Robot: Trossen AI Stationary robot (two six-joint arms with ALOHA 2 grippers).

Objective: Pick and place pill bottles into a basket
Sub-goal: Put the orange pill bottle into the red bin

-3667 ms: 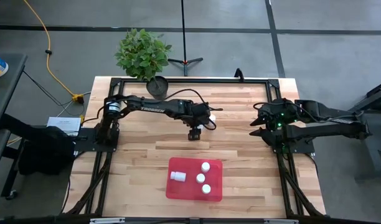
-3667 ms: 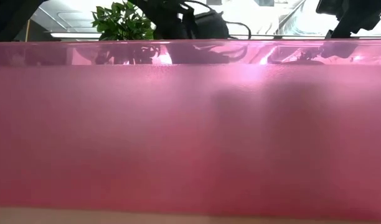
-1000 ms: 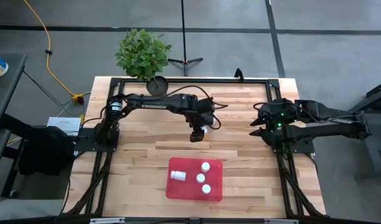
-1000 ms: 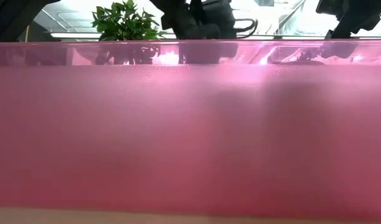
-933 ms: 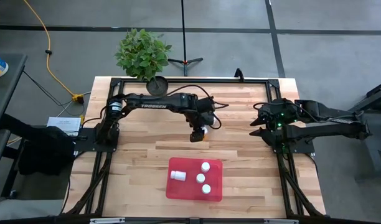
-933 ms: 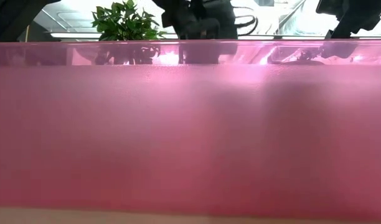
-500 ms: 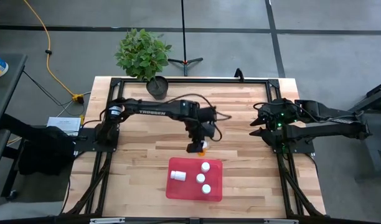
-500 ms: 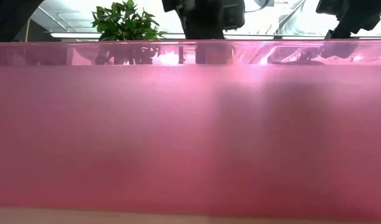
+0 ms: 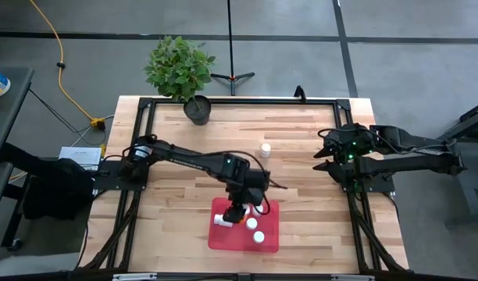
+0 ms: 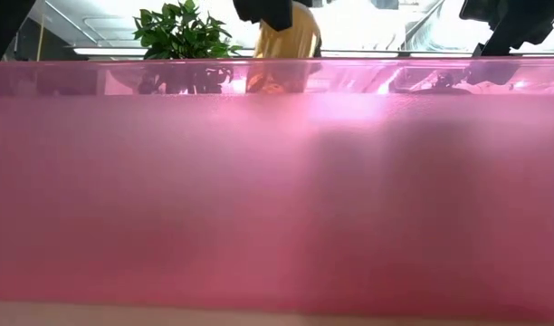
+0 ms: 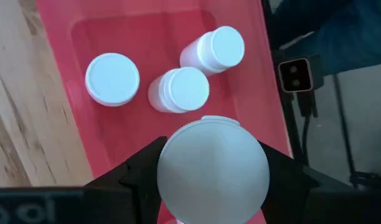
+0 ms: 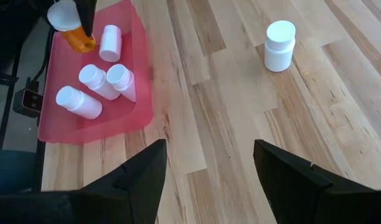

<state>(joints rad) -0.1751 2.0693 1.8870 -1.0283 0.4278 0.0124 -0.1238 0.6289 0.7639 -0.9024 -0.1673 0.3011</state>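
The basket, a flat red tray (image 9: 223, 240), lies near the table's front edge, and its near wall (image 10: 277, 199) fills the low view. Several white pill bottles (image 12: 94, 78) are in it, some lying down. Above the tray my left gripper (image 9: 240, 209) is shut on an amber bottle with a white cap (image 12: 72, 28). Another white bottle (image 9: 265, 148) stands on its base on the wood, toward the far side. At the table's right side my right gripper (image 9: 323, 160) waits, open and empty. My left gripper pinches the amber bottle between its two fingers (image 11: 141, 177), which stand on opposite sides just below the white cap (image 11: 212, 171). The cap hides the place of contact. The fingers slant down from the far side. The bottle's amber body (image 10: 286, 41) hangs tilted, clear above the tray.
A potted plant (image 9: 197, 109) stands at the far left of the table. A black frame (image 9: 239, 100) runs along the table's edges. Bare wood (image 12: 228, 124) lies between the tray and the standing white bottle.
My left gripper has swung from the table's middle toward the near edge and now hangs over the red tray, newly shut on the amber bottle, which it has lifted clear of the table. The standing white bottle, hidden under the arm before, now shows.
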